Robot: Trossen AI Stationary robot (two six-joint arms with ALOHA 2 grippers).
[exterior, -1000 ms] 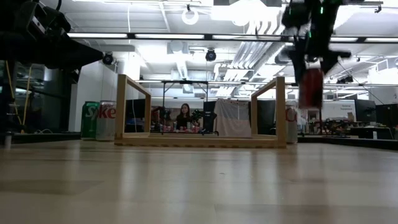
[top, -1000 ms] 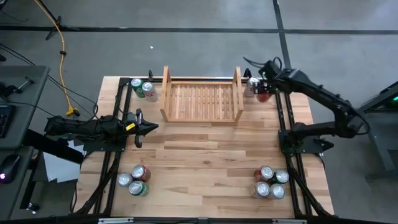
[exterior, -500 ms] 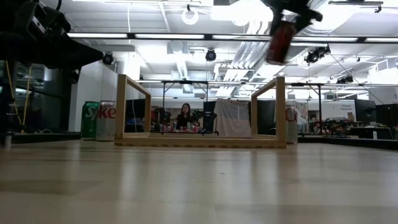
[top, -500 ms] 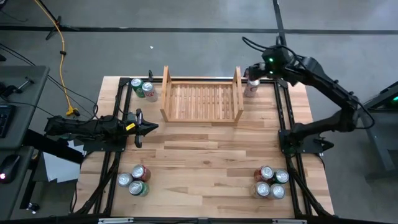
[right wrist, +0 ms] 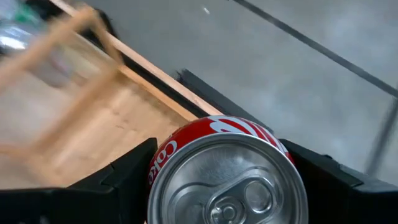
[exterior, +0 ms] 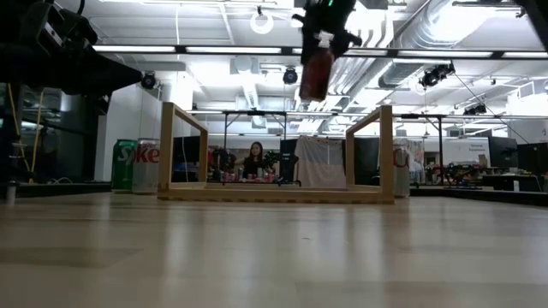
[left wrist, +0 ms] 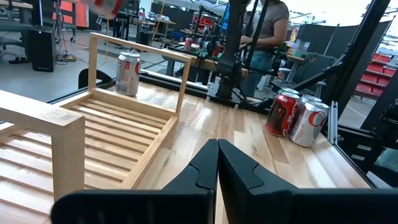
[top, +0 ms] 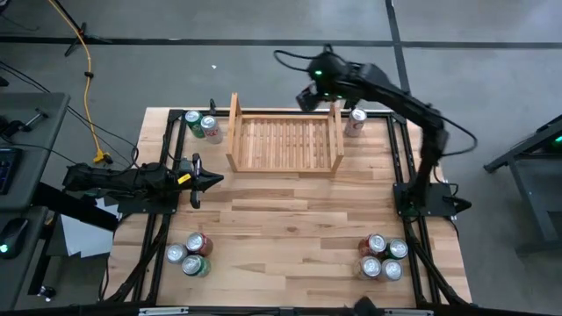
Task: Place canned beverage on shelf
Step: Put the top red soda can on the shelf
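A: Red aluminium is what is seen between the fingers of the right gripper (right wrist: pixel 217 186): the red can (exterior: pixel 316 72) is clasped and carried high, near the far right corner of the shelf (top: pixel 285 140).

B: And how should the lowering be done well?

A: It is judged that the can should be kept upright and brought straight down onto the slatted base, inside the right side board (top: pixel 335 132), and let go only once it is seated flat on the slats.

B: What is to be watched around it?

A: A spare can (top: pixel 355 121) stands just outside that board, and the board itself rises beside the descent path; either could be clipped if the can drifts outward. Two more cans (top: pixel 202 125) are set beyond the left side board. Clusters of cans are kept at the near left (top: pixel 188 254) and near right (top: pixel 381 256) of the table.

B: And the other arm?

A: The left gripper (top: pixel 200 180) is parked at the table's left edge, fingers pressed together on nothing, well apart from the shelf.
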